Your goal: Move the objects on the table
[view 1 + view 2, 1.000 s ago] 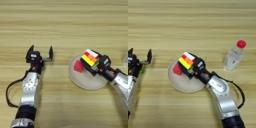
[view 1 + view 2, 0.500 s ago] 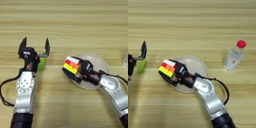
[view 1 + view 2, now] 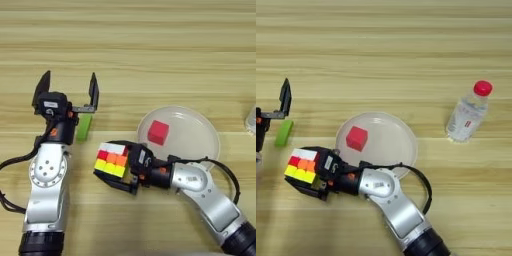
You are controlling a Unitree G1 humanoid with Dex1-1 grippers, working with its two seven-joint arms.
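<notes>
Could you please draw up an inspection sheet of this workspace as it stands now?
Surface: light wood-grain table, planks running sideways.
Job's things: multicoloured puzzle cube off the plate, in the right tool; small plain red cube on the round white plate; flat green bar left of the plate.
Clutter: clear plastic bottle with red cap, upright, right of the plate.
Grippers: left tool open over the bar's far end; right tool shut on the puzzle cube.
Cables: black cable along the right arm.
Surroundings: nothing seen.

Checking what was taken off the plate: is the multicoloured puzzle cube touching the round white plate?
Apart. In the left eye view, bare wood separates the multicoloured puzzle cube, held by the right end effector, from the round white plate, where the small red cube sits.
</notes>
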